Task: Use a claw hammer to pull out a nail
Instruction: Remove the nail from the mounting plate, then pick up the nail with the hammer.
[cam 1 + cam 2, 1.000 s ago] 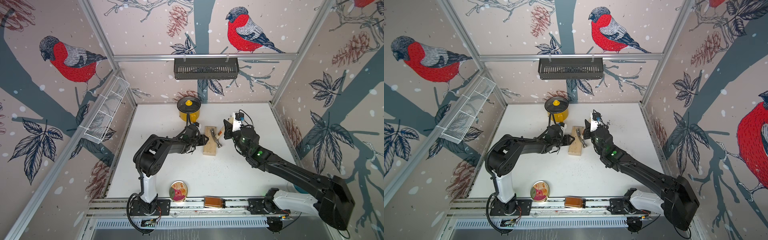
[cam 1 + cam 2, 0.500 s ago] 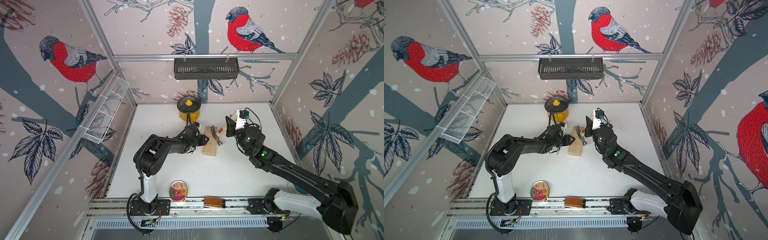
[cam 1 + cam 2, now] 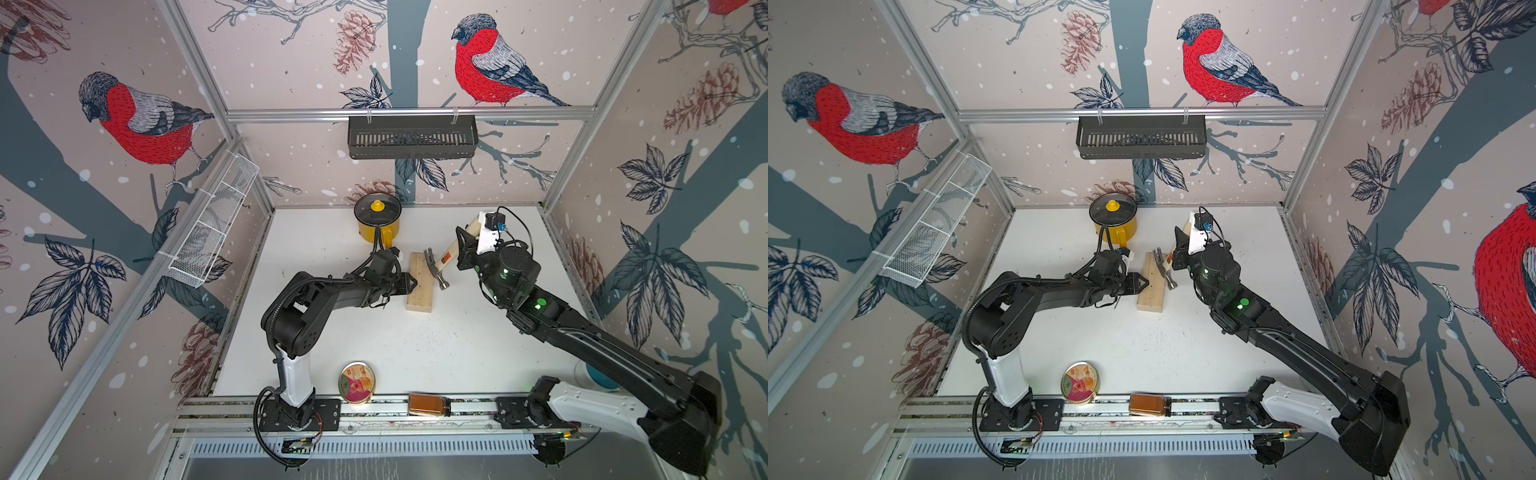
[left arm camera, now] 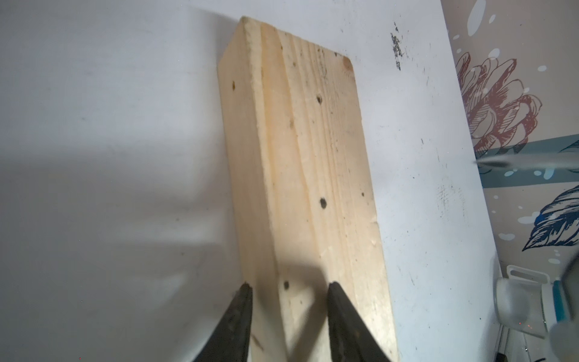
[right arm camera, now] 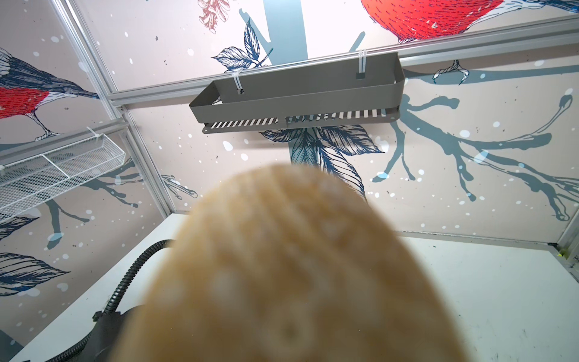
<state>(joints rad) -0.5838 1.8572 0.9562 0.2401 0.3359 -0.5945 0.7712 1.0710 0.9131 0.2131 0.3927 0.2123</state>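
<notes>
Far left in both top views: white wire basket [image 3: 212,224] fixed to the side wall; below and right of it, left arm [image 3: 328,291] stretched rightward over the white bench [image 3: 415,345] toward mid-frame; near the lower edge, just right of that arm's base, round printed tin [image 3: 356,382] lying flat.

Upper centre: yellow pot [image 3: 377,220] with dark lid, standing at the back of the bench; above it on the rear wall, dark slotted shelf [image 3: 411,137].

Left jaws parted to a middling gap, grasping nothing; seen in the left wrist view as two dark fingers [image 4: 238,319] at the lower edge of frame, one by the side face of the wooden block [image 4: 300,175], its partner over the top face; tips right against the wood, though cannot tell whether pressing. Wooden block flat at mid-frame in both top views, long side running toward the back, several dark holes in its top.

Just right of that: claw hammer [image 3: 435,270], grey head over the block's right-hand edge, claw toward the back, striking face toward the front; cannot tell whether touching the wood; pale handle slanting up and right. Right jaws clenched around that handle, beyond the orange-and-black label; blurred butt end [image 5: 282,266] filling the lower middle of the right wrist view.

Lower centre-right: amber jar [image 3: 428,405] on its side on the front rail; rightmost, right arm [image 3: 582,328] rising from the lower right corner.
</notes>
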